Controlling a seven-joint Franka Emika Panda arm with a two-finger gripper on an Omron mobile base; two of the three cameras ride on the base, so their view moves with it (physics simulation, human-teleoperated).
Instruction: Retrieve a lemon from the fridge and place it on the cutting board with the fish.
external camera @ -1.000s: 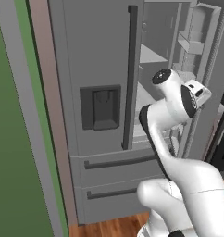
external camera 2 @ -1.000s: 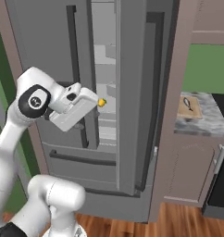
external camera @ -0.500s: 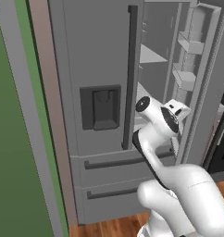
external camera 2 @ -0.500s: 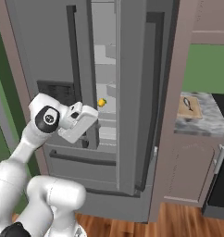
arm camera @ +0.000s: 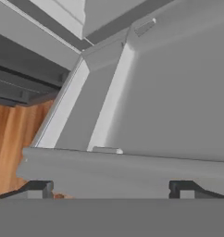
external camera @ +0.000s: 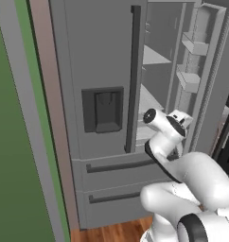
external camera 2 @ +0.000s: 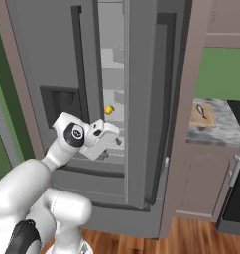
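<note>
Our gripper (external camera 2: 117, 142) sits low at the gap of the fridge (external camera: 102, 56), its two dark fingertips (arm camera: 40, 189) standing wide apart with nothing between them. In the hand view we look along pale grey fridge panels, with a strip of wooden floor (arm camera: 12, 139) to one side. We see the lemon (external camera 2: 109, 109) in the right base view, resting on a pale shelf inside the fridge, above the gripper and apart from it. We find the cutting board (external camera 2: 202, 115) well off on the grey marbled countertop (external camera 2: 216, 131), with a small dark fish (external camera 2: 202, 111) lying on it.
</note>
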